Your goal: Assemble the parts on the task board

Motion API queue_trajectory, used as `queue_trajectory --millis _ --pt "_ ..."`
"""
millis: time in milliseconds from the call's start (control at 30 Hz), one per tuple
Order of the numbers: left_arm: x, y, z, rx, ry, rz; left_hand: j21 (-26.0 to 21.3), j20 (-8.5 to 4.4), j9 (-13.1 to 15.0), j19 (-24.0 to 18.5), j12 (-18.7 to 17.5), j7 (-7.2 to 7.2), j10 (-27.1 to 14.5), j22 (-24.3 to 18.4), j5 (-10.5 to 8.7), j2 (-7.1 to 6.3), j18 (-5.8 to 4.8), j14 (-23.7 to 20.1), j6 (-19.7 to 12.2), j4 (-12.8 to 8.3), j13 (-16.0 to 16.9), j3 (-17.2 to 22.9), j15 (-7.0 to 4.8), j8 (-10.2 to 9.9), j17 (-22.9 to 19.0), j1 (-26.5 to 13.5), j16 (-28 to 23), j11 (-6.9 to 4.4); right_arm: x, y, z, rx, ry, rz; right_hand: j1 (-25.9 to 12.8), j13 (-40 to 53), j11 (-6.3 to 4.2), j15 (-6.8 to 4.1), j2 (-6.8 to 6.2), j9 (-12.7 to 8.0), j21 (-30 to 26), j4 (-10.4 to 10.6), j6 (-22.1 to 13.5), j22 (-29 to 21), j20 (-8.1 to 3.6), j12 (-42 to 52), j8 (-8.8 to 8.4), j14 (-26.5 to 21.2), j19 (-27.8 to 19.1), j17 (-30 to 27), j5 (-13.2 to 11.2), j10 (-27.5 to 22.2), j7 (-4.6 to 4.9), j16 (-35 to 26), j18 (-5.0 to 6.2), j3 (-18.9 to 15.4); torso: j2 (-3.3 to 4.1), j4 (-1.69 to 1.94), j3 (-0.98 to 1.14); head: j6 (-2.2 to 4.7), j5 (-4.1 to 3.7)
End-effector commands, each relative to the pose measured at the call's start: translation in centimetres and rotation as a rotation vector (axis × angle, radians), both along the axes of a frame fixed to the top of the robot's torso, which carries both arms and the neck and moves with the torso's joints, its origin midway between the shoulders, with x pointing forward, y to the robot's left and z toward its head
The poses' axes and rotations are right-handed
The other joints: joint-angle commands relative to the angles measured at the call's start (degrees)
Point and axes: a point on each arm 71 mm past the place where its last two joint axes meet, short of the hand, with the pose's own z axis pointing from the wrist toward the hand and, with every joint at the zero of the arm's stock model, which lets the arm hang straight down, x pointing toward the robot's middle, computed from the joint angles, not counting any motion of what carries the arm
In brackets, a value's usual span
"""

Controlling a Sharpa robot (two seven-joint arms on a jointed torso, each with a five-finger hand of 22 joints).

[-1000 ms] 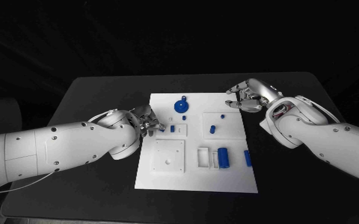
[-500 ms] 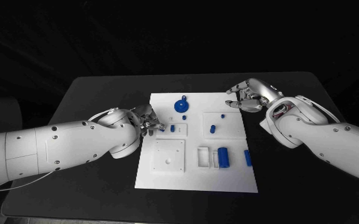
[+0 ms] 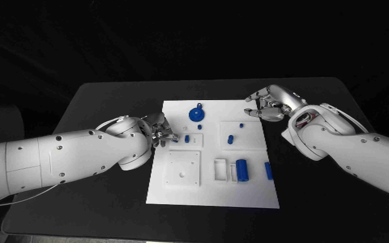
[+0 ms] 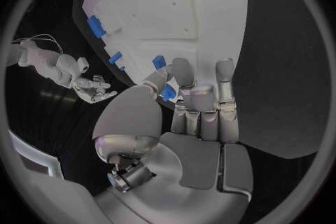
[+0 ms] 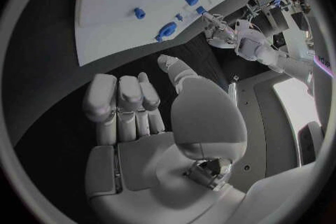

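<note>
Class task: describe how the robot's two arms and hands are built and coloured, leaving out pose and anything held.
Both arms are glossy white rounded shells with small dark dots. The left arm trails a thin pale cable; the right arm shows reddish wiring at its wrist. The left hand and right hand are silver metal, with smooth grey pads.

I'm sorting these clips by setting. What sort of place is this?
Probably a robotics lab test bench: a black table against a dark backdrop, a white task board with small blue parts, and equipment racks at the right wrist view's rim.

Matt white task board [image 3: 212, 195], matt black table [image 3: 105, 99], glossy blue parts [image 3: 242, 169].
</note>
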Motion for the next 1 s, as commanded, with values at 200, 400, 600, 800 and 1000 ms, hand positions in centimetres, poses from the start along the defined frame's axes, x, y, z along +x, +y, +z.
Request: queue_trajectory --millis 200,400,600,800,1000 --pt "-0.55 0.18 -1.50 0.061 0.094 -0.017 0.21 0.31 -0.01 -0.14 0.62 -5.70 0.86 1.16 -0.41 1.38 -0.27 0.23 12.12 0.91 0.33 -0.14 -0.36 0.35 0.65 1.11 0.64 -2.04 -0.05 0.12 -0.07 -0.009 0.001 0.014 -0.59 -0.02 -0.27 -0.19 0.01 -0.09 -0.33 -0.03 0.42 7.82 -0.03 -0.20 -0.21 -0.02 2.57 -0.07 0.31 -0.21 -0.14 -0.29 0.61 0.18 0.00 0.00 0.00 0.01 0.00" --pt "-0.53 0.12 -1.55 0.066 0.099 -0.024 0.23 0.33 -0.03 -0.15 0.77 -5.73 0.86 1.16 -0.46 1.88 -0.31 0.24 12.23 1.26 0.50 -0.14 -0.33 0.43 0.83 0.70 0.81 -2.03 -0.05 0.10 -0.08 -0.010 0.002 0.013 -0.59 -0.02 -0.27 -0.19 0.01 -0.09 -0.33 -0.03 0.42 7.82 -0.03 -0.20 -0.21 -0.02 2.57 -0.07 0.31 -0.21 -0.14 -0.29 0.61 0.18 0.02 0.01 0.00 -0.02 -0.01" --pt "-0.52 -0.03 -1.60 0.070 0.106 -0.036 0.33 0.40 -0.02 -0.17 1.05 -5.81 0.85 1.17 -0.47 2.62 -0.35 0.35 12.42 0.92 0.89 0.06 -0.25 0.65 1.48 -0.53 1.24 -2.05 -0.05 0.12 -0.14 -0.009 0.003 0.014 -0.68 -0.06 -0.29 -0.20 0.02 -0.09 -0.43 0.05 0.49 7.81 -0.03 -0.26 -0.23 0.00 2.60 -0.08 0.37 -0.24 -0.16 -0.31 0.61 0.15 0.00 -0.02 0.01 -0.06 0.01" --pt "-0.54 -0.16 -1.67 0.075 0.115 -0.049 0.39 0.45 -0.02 -0.16 1.14 -5.86 0.85 1.17 -0.44 2.91 -0.32 0.45 12.52 0.65 1.10 0.05 -0.21 0.79 1.88 -0.90 1.48 -2.08 -0.06 0.13 -0.20 -0.010 0.004 0.014 -0.77 -0.03 -0.29 -0.20 0.03 -0.09 -0.51 0.14 0.50 7.79 -0.04 -0.21 -0.23 -0.01 2.59 -0.08 0.42 -0.21 -0.16 -0.31 0.62 0.19 0.03 -0.02 0.03 -0.09 -0.08" --pt "-0.56 -0.21 -1.72 0.079 0.122 -0.057 0.47 0.50 0.00 -0.17 1.32 -5.90 0.84 1.17 -0.33 3.17 -0.29 0.53 12.57 0.39 1.27 0.11 -0.18 0.94 2.43 -1.21 1.75 -2.10 -0.07 0.14 -0.24 -0.010 0.005 0.015 -0.84 -0.05 -0.30 -0.21 0.04 -0.09 -0.53 0.19 0.55 7.79 -0.04 -0.23 -0.23 0.00 2.60 -0.06 0.53 -0.22 -0.18 -0.29 0.62 0.24 0.04 0.02 0.03 -0.04 -0.12"
